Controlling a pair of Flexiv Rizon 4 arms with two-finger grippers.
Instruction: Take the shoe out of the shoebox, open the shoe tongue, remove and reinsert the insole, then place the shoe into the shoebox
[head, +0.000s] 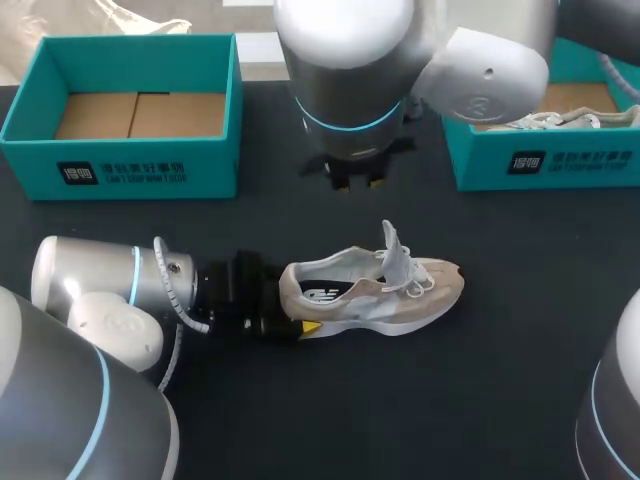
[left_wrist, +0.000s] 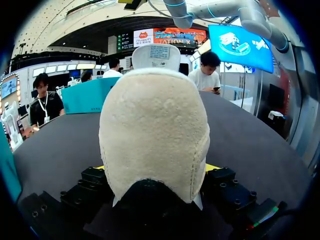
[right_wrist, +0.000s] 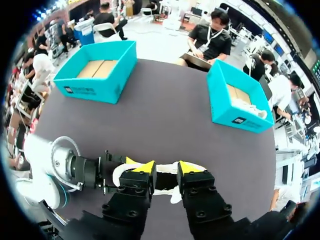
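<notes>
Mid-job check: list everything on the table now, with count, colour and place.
sneaker: one, beige and white, on its sole mid-table
far-left shoebox: one, teal, back of table, only cardboard floor showing
far-right shoebox: one, teal, back of table
second shoe: one, pale with white laces, inside the far-right shoebox
table: one, black
left pincer: one, black with yellow tips, shut on the sneaker's heel
right pincer: one, black with yellow tips, open, above the sneaker, not touching
</notes>
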